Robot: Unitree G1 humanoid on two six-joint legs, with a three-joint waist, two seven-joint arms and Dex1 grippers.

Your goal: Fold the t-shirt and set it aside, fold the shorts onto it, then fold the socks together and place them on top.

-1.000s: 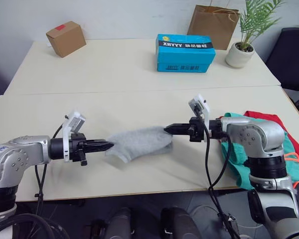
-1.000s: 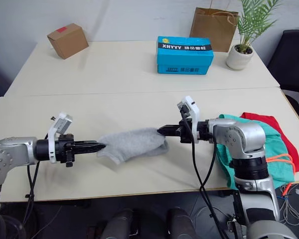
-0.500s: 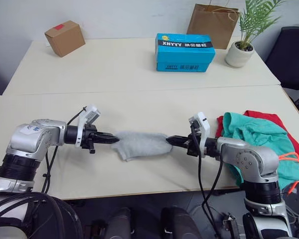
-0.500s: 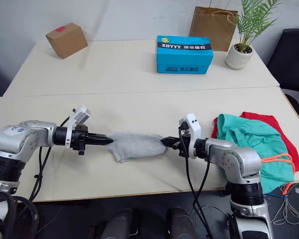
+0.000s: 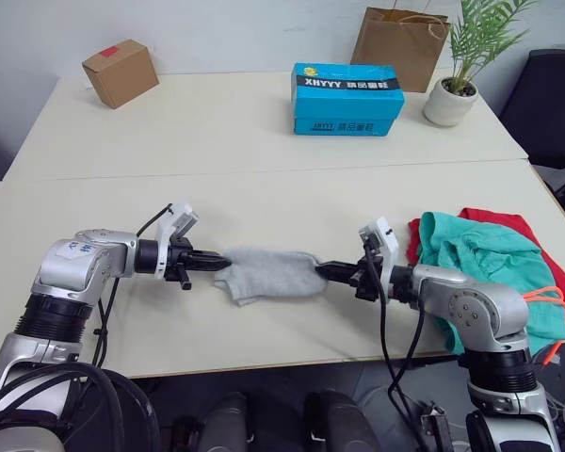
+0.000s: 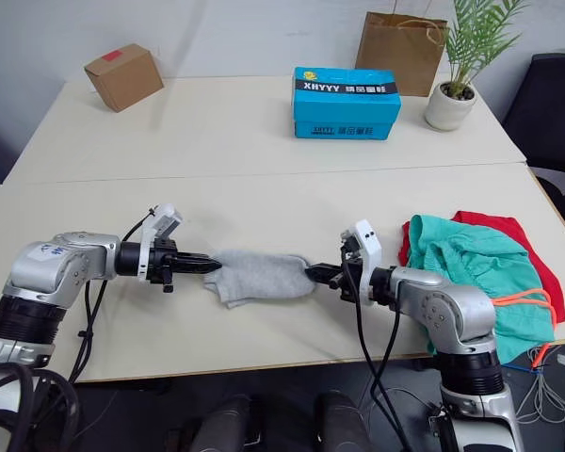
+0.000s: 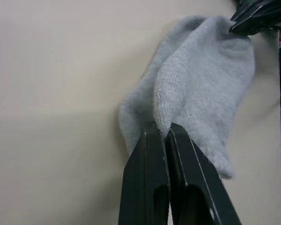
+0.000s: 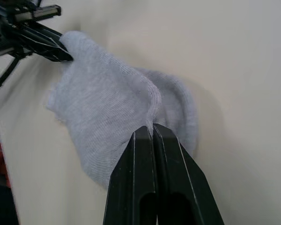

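Holding the socks (image 5: 268, 273) stretched between both arms, I have the left pincer (image 5: 221, 263) pinching one end and the right pincer (image 5: 322, 271) pinching the other, each pressed together on grey cloth. Their long axis runs straight from pincer to pincer, low over the tabletop (image 5: 264, 202). Beyond the right pincer, on its outer side, lies the shorts (image 5: 480, 264) heaped on the t-shirt (image 5: 508, 226). My right arm is much nearer that pile, but I judge the socks are being laid down where they are.
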